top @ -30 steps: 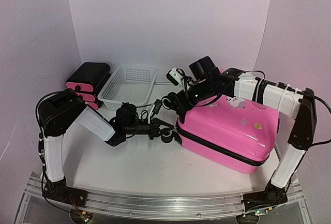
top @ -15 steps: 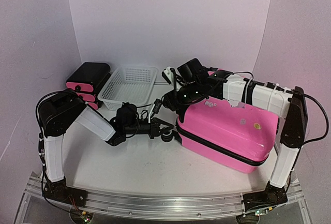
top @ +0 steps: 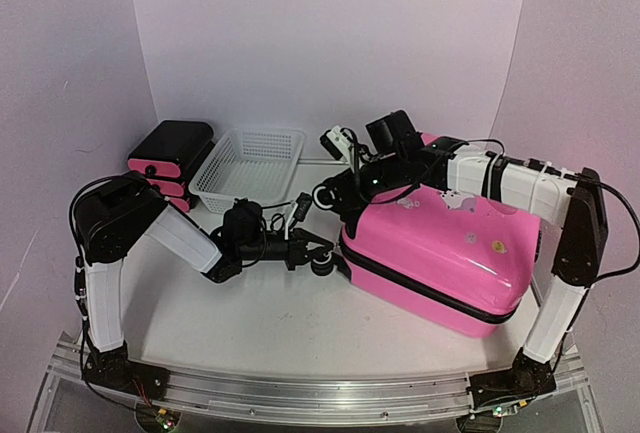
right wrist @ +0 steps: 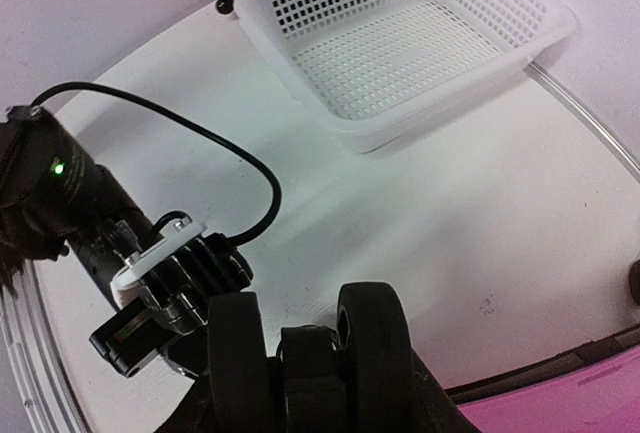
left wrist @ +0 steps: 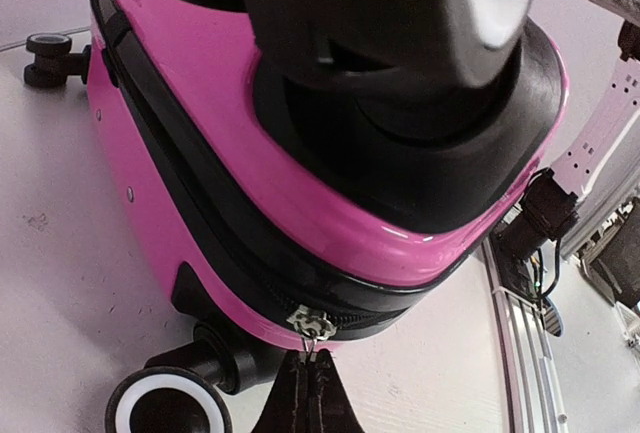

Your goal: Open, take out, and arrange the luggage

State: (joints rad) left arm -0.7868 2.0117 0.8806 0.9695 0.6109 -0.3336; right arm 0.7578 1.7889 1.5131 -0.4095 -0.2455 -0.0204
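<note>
Luggage (top: 440, 253) right; basket (top: 240, 193) rear-left; near table (top: 300, 338) apparently free

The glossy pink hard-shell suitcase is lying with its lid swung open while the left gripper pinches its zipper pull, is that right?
Not quite. The glossy pink hard-shell suitcase is closed, its lid down on the black zipper band, as the top external view shows. The rest holds: the left gripper does pinch its zipper pull.

white mesh basket (top: 252, 165): upright, back of table (top: 250, 318) | black drawer unit (top: 172, 153): just beside basket's left
</note>
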